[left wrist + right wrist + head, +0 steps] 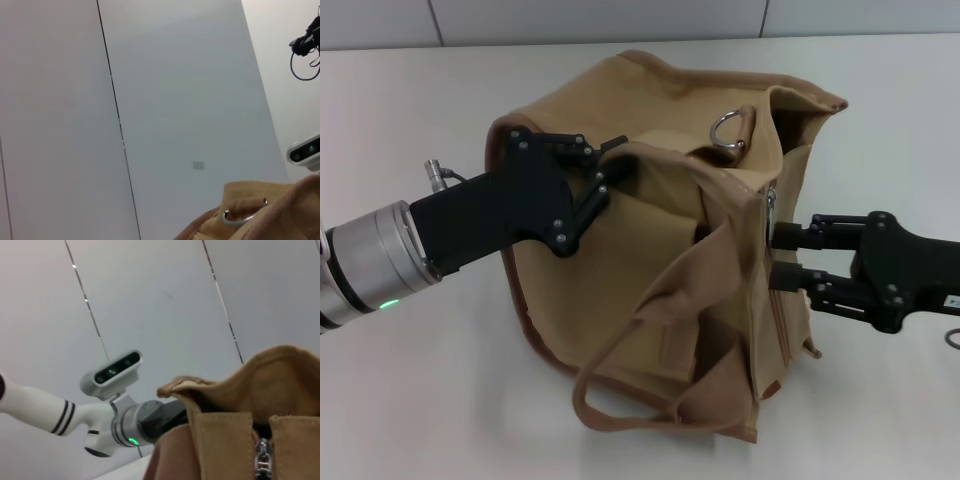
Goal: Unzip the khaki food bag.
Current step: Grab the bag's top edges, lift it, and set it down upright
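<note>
The khaki food bag lies tipped on the white table, with its handles hanging toward the front. Its top gapes at the back right, where a metal ring shows. The zipper runs down the bag's right end, with the metal pull near the upper part. My left gripper is shut on the bag's upper left rim. My right gripper is open, its fingertips against the right end by the zipper, just below the pull. The right wrist view shows the pull close up, and the left wrist view shows the ring.
The white table spreads around the bag, with a grey tiled wall behind it. My left arm shows beyond the bag in the right wrist view.
</note>
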Robot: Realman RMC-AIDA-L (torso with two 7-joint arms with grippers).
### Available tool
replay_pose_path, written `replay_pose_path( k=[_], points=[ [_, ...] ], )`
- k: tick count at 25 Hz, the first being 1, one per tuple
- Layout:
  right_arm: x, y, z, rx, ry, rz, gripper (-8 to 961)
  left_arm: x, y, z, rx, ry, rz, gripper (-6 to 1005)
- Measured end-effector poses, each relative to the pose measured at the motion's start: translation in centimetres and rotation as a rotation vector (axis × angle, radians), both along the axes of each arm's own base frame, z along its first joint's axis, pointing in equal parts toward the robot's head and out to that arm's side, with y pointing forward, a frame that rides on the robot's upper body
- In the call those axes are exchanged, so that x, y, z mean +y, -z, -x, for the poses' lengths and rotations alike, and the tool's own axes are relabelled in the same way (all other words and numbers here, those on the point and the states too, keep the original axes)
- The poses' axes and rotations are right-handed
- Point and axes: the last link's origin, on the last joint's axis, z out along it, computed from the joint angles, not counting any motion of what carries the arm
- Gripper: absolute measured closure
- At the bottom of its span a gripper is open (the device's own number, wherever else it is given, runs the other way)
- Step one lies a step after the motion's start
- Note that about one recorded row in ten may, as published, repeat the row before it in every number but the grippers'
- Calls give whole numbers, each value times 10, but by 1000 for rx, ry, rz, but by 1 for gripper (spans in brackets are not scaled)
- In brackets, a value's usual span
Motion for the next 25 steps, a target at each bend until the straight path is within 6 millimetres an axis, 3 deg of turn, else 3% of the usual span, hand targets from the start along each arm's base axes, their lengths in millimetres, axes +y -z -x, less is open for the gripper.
replay_pose_path(
  k=[10, 25],
  points=[
    [3, -19, -8, 36, 81, -18, 549, 1, -1, 1, 1, -5, -5, 904],
    [14, 10, 4, 24, 73, -56, 575, 4, 4, -7, -3, 16, 17, 900]
  ],
)
